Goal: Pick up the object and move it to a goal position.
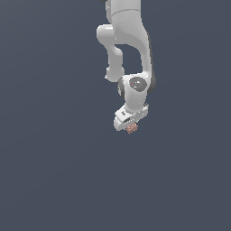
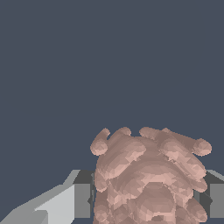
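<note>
The object (image 1: pixel 131 128) is a small lumpy pinkish-brown blob, seen in the exterior view just under the white hand of the arm. My gripper (image 1: pixel 130 127) is shut on it, and the hand hides most of the blob there. In the wrist view the object (image 2: pixel 148 175) fills the space between the two grey fingers (image 2: pixel 82 200), which press against its sides. Its bumpy lobes stick out beyond the fingertips.
The white arm (image 1: pixel 128 45) reaches in from the top of the exterior view. Around it is only a plain dark grey-blue surface (image 1: pixel 54 171), with no other object in sight.
</note>
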Robot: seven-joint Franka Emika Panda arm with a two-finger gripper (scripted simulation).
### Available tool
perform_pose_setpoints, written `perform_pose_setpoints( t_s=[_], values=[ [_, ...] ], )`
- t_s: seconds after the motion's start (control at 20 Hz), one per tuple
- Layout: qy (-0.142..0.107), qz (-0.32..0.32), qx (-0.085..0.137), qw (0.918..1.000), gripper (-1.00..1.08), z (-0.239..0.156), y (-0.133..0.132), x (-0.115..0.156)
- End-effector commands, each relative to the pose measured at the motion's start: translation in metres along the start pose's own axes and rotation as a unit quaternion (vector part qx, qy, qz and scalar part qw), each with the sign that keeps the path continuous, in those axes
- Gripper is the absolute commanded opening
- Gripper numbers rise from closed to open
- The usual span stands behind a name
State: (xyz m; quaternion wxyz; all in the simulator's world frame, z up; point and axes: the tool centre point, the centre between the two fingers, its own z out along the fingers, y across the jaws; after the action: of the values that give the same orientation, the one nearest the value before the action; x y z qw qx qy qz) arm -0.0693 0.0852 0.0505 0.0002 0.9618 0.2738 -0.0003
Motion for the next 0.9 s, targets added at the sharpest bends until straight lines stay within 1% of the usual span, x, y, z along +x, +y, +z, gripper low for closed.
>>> perform_pose_setpoints(
  t_s=[0.0,0.2,0.4,0.85],
  values=[
    [0.000,0.000,0.000,1.0000,-1.00,-0.008,0.007,-0.006],
    [0.000,0.000,0.000,1.0000,-1.00,-0.027,0.024,-0.021],
    [0.000,0.000,0.000,1.0000,-1.00,-0.052,0.046,-0.041],
    [0.001,0.000,0.001,1.0000,-1.00,-0.125,0.110,-0.099]
  ],
)
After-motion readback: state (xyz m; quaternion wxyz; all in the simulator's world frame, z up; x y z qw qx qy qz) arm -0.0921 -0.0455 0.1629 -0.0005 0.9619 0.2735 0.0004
